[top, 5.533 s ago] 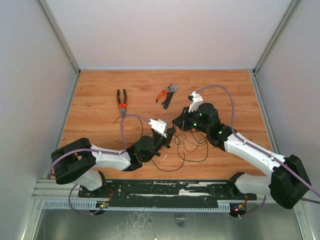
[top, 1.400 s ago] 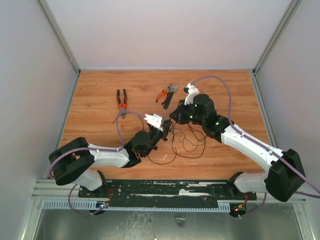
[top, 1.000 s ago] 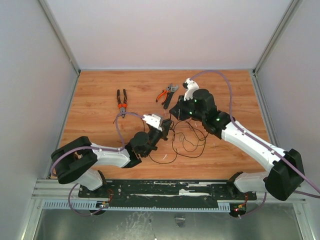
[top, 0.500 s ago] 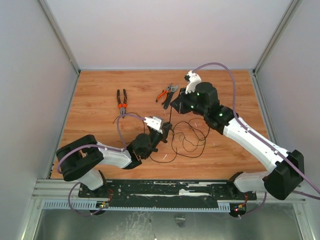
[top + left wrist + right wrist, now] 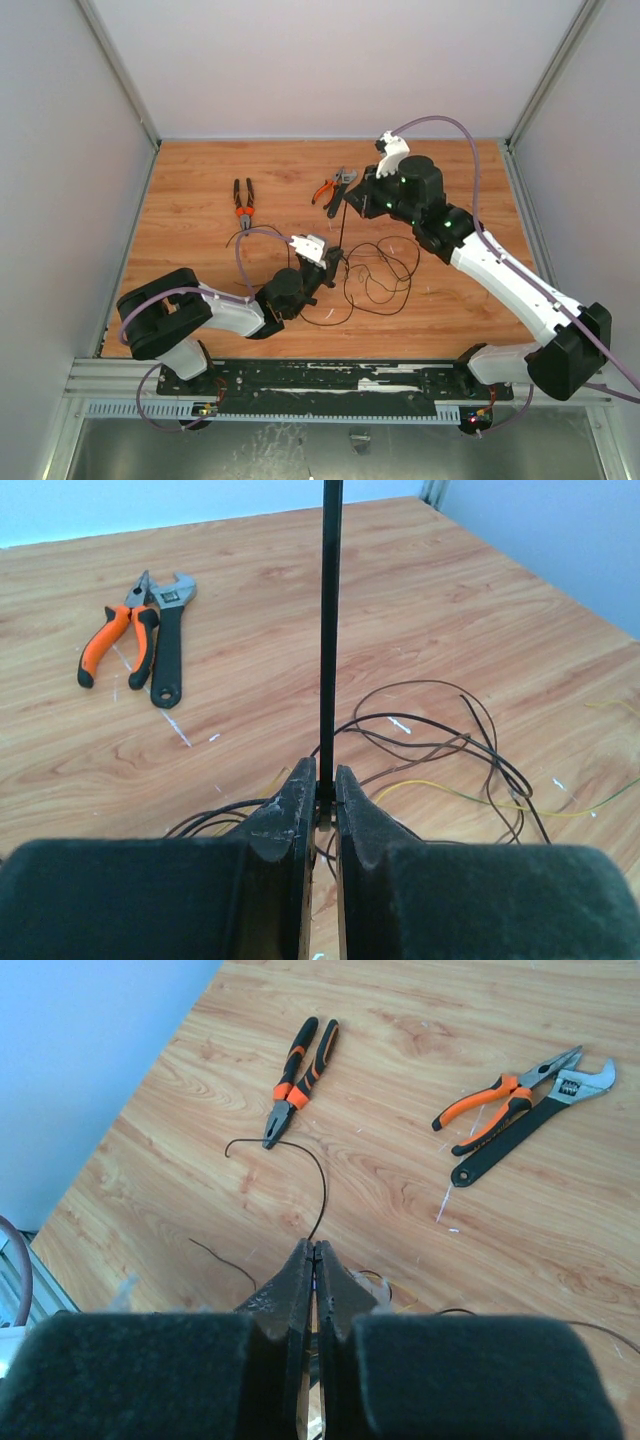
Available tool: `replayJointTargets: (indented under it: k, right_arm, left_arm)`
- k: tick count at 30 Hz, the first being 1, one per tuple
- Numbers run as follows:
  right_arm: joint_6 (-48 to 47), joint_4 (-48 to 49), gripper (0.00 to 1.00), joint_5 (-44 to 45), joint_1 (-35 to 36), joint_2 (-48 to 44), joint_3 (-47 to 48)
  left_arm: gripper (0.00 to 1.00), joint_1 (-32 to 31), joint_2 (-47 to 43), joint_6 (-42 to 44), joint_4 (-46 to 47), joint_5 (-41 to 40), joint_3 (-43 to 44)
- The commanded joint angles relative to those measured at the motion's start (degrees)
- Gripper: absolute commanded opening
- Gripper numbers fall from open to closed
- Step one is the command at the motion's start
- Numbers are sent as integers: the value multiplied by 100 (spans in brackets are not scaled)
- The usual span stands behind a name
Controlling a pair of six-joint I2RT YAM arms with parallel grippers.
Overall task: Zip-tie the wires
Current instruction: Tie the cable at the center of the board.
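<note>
The zip tie (image 5: 327, 630) is a straight, thin black strip. The left gripper (image 5: 322, 790) pinches its near end, the closed right gripper (image 5: 313, 1260) its far end.

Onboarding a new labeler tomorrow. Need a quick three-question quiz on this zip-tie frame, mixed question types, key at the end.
1. Multiple choice: what is clamped between the fingers of the left gripper? A) a screwdriver B) the zip tie C) a lilac cable
2. True or false: the right gripper has its jaws wide open.
3. Count: how many hand tools lie on the table?

Key
1. B
2. False, they are shut.
3. Three: black-handled pliers, orange pliers, wrench.
</note>
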Motion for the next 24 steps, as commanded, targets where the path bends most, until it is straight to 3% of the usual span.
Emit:
replayJointTargets:
  k: [1, 12, 13, 17, 21, 24]
  right_arm:
    - [-106, 728, 0, 277, -116, -273, 451]
    - [-368, 939, 0, -607, -281, -628, -140]
    - [-450, 985, 3, -689, -290, -738, -288]
    - [-641, 1433, 30, -888, -357, -1477, -1199]
    - [-795, 1645, 47, -900, -461, -2183, -1927]
    - [-902, 1573, 55, -933, -528, -2452, -2269]
  left_arm:
    - [0, -68, 166, -1, -552, -17, -146]
    - [0, -63, -463, 150, -943, -272, -12]
    - [0, -66, -578, 161, -1071, -283, 42]
    - [0, -63, -1023, 114, -1596, -317, 253]
    - [0, -63, -1361, 128, -1989, -399, 492]
    - [2, -64, -1530, 221, -2327, -475, 750]
